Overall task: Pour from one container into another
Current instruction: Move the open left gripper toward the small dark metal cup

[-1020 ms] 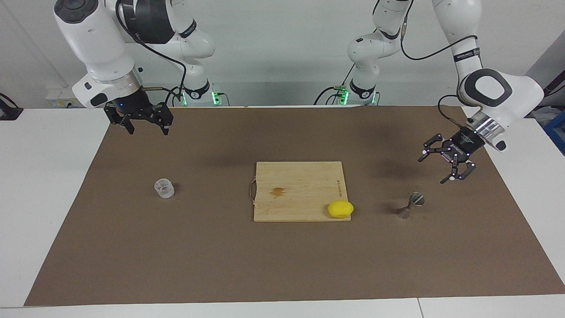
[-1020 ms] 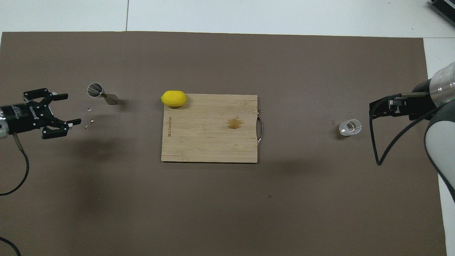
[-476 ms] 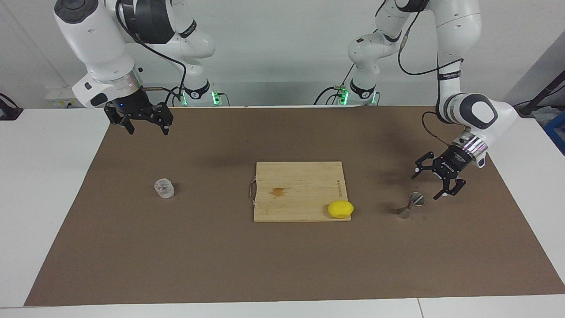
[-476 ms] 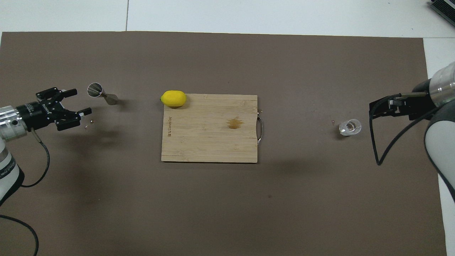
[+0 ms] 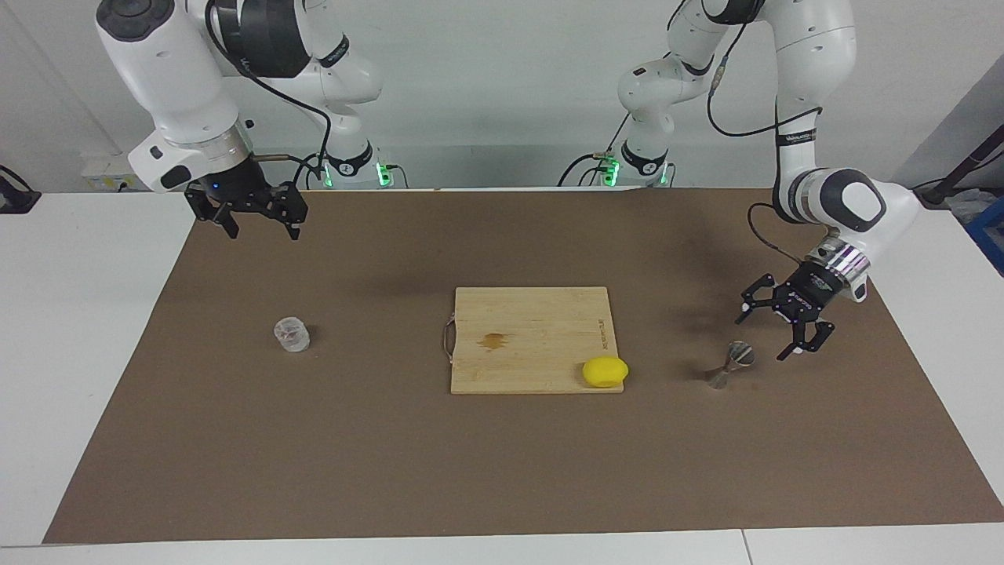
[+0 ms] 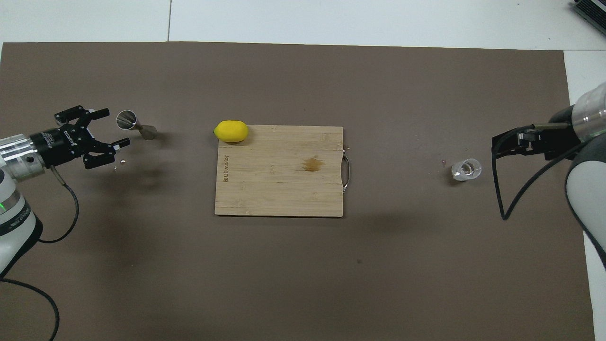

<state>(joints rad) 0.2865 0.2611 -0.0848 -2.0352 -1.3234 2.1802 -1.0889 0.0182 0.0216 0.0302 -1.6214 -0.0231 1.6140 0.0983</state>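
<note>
1. Facing view shows the left gripper (image 5: 773, 336) low, just beside the steel jigger (image 5: 729, 364), fingers spread wide and holding nothing. The jigger stands toward the left arm's end of the desk (image 5: 502, 471). In my judgement its narrow waist and small foot make it easy to tip: a finger that brushes the upper cone before the fingers close would probably knock it over.

2. Overhead view puts the jigger's rim (image 6: 126, 119) just beyond the tips of the left gripper's spread fingers, but that view cannot confirm height. A closing move made too high would meet the flared cone, which could slide out.

3. The glass tumbler (image 5: 292, 334) stands toward the right arm's end, well apart from the jigger, with the cutting board (image 5: 533, 337) and lemon (image 5: 605, 371) between them. Carrying either vessel across risks spilling or clipping the lemon.

4. The right gripper (image 5: 257, 224) waits, fingers spread, empty, above the mat and not over the tumbler.
</note>
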